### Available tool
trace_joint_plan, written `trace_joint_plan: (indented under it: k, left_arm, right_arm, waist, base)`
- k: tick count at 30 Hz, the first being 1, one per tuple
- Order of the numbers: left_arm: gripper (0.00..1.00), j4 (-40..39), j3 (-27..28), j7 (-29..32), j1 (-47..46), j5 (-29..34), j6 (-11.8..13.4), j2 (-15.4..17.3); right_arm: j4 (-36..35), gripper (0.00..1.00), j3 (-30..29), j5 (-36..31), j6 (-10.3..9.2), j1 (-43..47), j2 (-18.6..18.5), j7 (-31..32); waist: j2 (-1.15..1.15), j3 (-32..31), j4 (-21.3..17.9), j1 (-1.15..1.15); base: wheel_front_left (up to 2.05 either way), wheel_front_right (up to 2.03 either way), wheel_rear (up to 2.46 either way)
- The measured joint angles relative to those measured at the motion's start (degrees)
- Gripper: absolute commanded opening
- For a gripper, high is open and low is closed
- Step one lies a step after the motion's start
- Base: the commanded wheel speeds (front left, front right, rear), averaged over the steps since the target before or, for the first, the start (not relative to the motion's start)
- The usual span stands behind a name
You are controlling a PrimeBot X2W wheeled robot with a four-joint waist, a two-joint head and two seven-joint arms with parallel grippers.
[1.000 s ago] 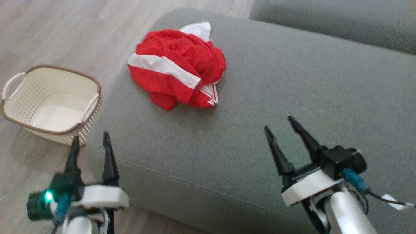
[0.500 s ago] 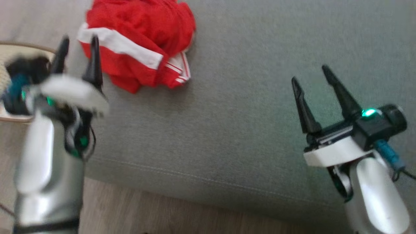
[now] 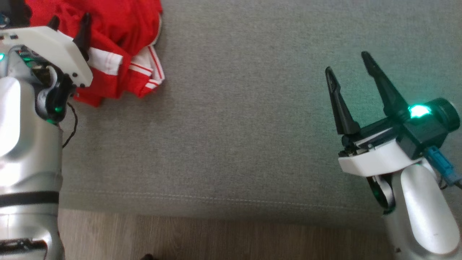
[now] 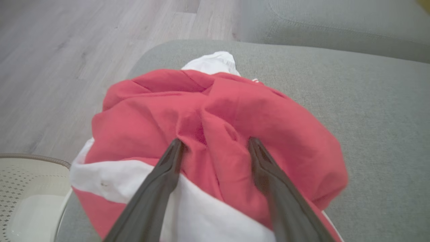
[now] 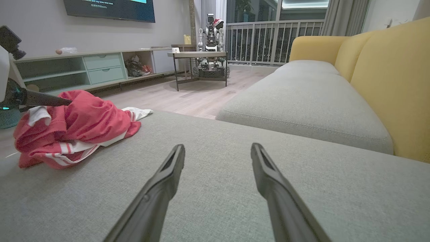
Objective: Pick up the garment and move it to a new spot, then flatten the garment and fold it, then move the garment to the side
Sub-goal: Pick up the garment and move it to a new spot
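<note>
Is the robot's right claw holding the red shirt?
No, the right gripper is open over the bare grey sofa cushion, well apart from the crumpled red-and-white garment.

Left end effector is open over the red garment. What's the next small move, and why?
Probably close the left end effector. Its open fingers straddle a raised fold of the crumpled red garment, tips seemingly pressed into the cloth, so closing should pinch fabric for the lift off the grey cushion.
</note>
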Motion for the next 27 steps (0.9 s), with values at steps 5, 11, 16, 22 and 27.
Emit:
trace_joint_plan:
  k: [5,11,16,22,27]
  left_arm:
    - [1.0,5.49,-0.08,1.31,-2.94,-0.26,0.01,0.04]
    - [0.0,10.44,-0.47,2.53,-4.83,-1.41,-0.44,-0.11]
    - [0.0,11.73,-0.49,-2.6,-4.89,-1.59,-0.08,-0.35]
    - [0.0,10.56,0.05,-10.07,-4.9,-1.57,0.21,-0.04]
    - [0.0,6.49,1.68,-16.82,-4.89,-1.72,1.31,0.11]
  right_arm:
    - [-0.65,1.0,-0.15,0.02,0.0,-0.63,-0.66,-0.01]
    - [-0.6,1.0,-0.19,0.03,0.0,-0.87,-0.99,-0.01]
    - [-0.15,1.0,-0.29,0.03,0.0,-0.92,-0.94,-0.02]
    - [1.24,1.0,-0.24,0.02,0.0,-0.86,-0.69,-0.11]
    - [2.77,1.0,0.09,0.02,0.0,-0.02,0.46,-0.18]
  waist:
    - [0.0,1.67,-0.95,0.0]
    - [0.0,2.11,-1.12,0.0]
    - [0.0,0.97,-0.64,0.0]
    - [0.0,-1.75,0.12,0.0]
    - [0.0,-5.43,0.99,0.0]
  base:
    - [0.0,0.0,0.0]
    - [0.0,0.0,0.0]
    - [0.0,0.0,0.0]
    - [0.0,0.0,0.0]
    - [0.0,0.0,0.0]
